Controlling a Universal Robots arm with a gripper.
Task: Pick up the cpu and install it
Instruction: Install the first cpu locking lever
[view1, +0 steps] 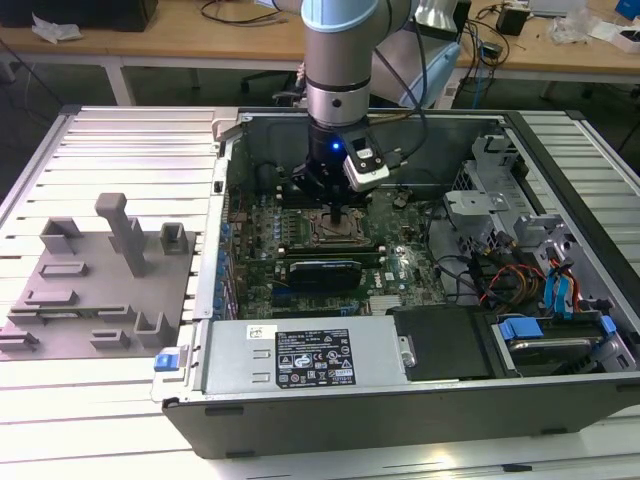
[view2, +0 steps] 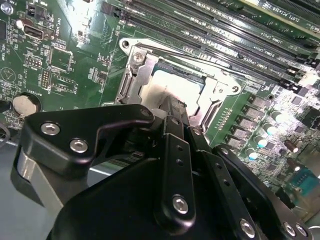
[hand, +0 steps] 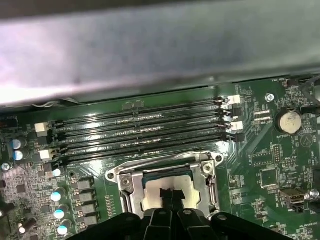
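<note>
In the exterior view's centre the gripper (view1: 339, 215) stands straight down over the socket (view1: 338, 226). The cpu (hand: 165, 191) lies flat in that socket, directly under the fingertips (view2: 172, 107), which look narrowly closed at its middle

Just under the black gripper (hand: 169, 200) lies the pale silvery cpu (hand: 167, 184). Around it spreads a green motherboard (hand: 260, 150) with black slots.

Gripper: my black gripper (view2: 172, 107) reaches down onto the cpu.
Cpu: the pale square cpu (view2: 172, 86) lies inside the metal socket (view2: 131, 82).
Board: the green board (view2: 65, 55) surrounds the socket.
</note>
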